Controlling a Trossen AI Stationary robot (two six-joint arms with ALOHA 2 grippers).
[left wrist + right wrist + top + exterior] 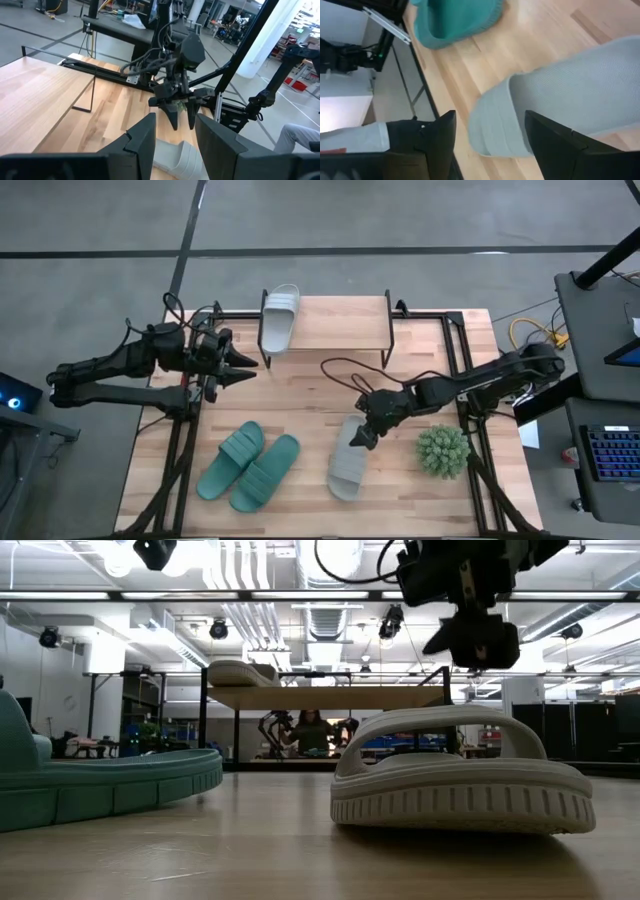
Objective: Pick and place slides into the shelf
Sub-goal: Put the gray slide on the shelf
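A pale grey-white slide (347,465) lies sole-down on the table, right of centre. My right gripper (361,437) hangs open above its far end (492,130), slanting down. Both fingers are still well above that end, and neither touches it; in the low view the gripper (470,645) is clear of the strap (440,720). A second pale slide (280,318) lies on the left end of the shelf top (340,325). Two teal slides (248,467) lie side by side at the near left. My left gripper (246,366) waits open at the left, raised and roughly level, pointing right.
A spiky green plant ball (443,450) sits just right of the pale slide on the table. The shelf's thin black legs (388,330) stand at the far middle. Bare tabletop (300,395) lies between the shelf and the slides. A person is in the room beyond (312,730).
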